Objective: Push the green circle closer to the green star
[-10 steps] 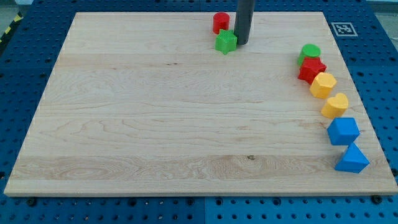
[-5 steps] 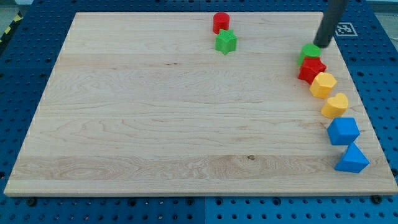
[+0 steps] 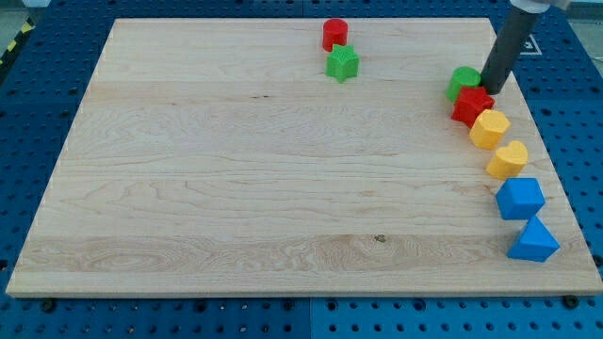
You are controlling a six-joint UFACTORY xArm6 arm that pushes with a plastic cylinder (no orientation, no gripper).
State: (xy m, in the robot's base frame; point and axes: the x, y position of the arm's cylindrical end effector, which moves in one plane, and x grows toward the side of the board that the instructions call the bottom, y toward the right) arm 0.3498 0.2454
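Observation:
The green circle (image 3: 462, 81) sits near the board's right edge, touching the red star (image 3: 471, 105) below it. My tip (image 3: 491, 90) is down just to the right of the green circle, against its right side and above the red star. The green star (image 3: 343, 63) lies at the view's top centre, well to the left of the circle, with a red cylinder (image 3: 334, 34) just above it.
Down the right edge run a yellow hexagon (image 3: 490, 128), a yellow heart (image 3: 510, 159), a blue cube (image 3: 520, 199) and a blue triangle (image 3: 534, 241). The wooden board (image 3: 236, 188) lies on a blue pegboard. A marker tag sits at the board's top right corner.
My tip went from beside the green star across to the right, then moved to the green circle's right side. The circle has shifted slightly left.

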